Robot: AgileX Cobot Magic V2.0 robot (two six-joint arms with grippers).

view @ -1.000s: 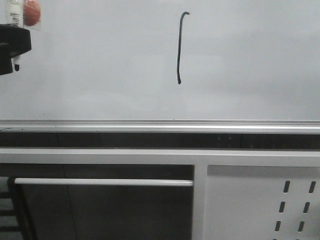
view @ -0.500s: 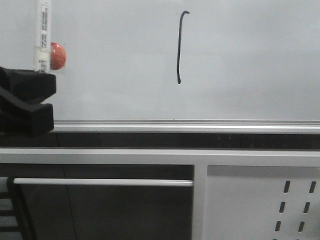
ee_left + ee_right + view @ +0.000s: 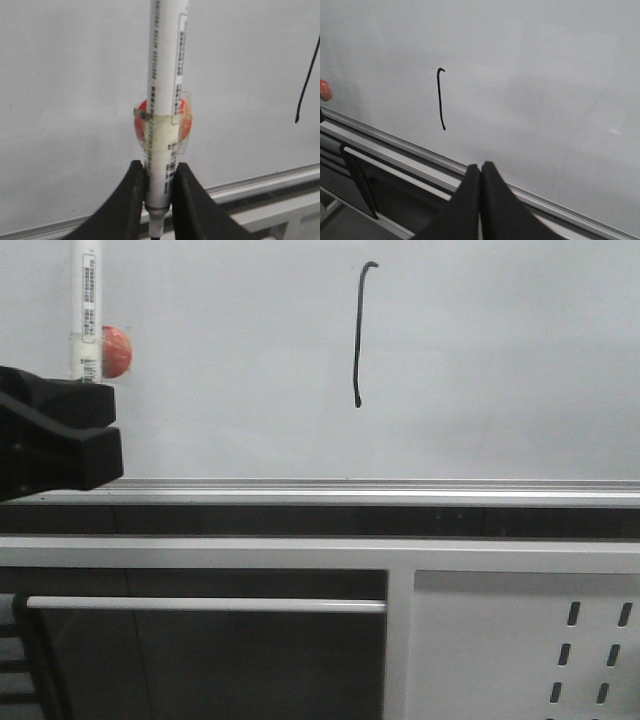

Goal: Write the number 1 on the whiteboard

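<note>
The number 1 [image 3: 358, 335] is a thin black stroke with a small hook at its top, drawn on the whiteboard [image 3: 480, 360]. Far to its left, my left gripper [image 3: 95, 427] is shut on a white marker [image 3: 84, 310] that stands upright out of it. The left wrist view shows the marker [image 3: 165, 75] clamped between the fingers of that gripper [image 3: 159, 172], with a red piece [image 3: 186, 122] taped to it and the stroke [image 3: 306, 85] off to one side. My right gripper [image 3: 480, 167] is shut on nothing, below the stroke [image 3: 440, 99] and in front of the board [image 3: 545, 75].
A silver rail [image 3: 320, 487] runs along the board's lower edge. Below it are a white frame with a horizontal bar [image 3: 200, 604] and a white perforated panel [image 3: 590, 650] at the lower right.
My left gripper has come down from the top left corner with the marker and shifted a little to the right. The stroke on the board is unchanged.
</note>
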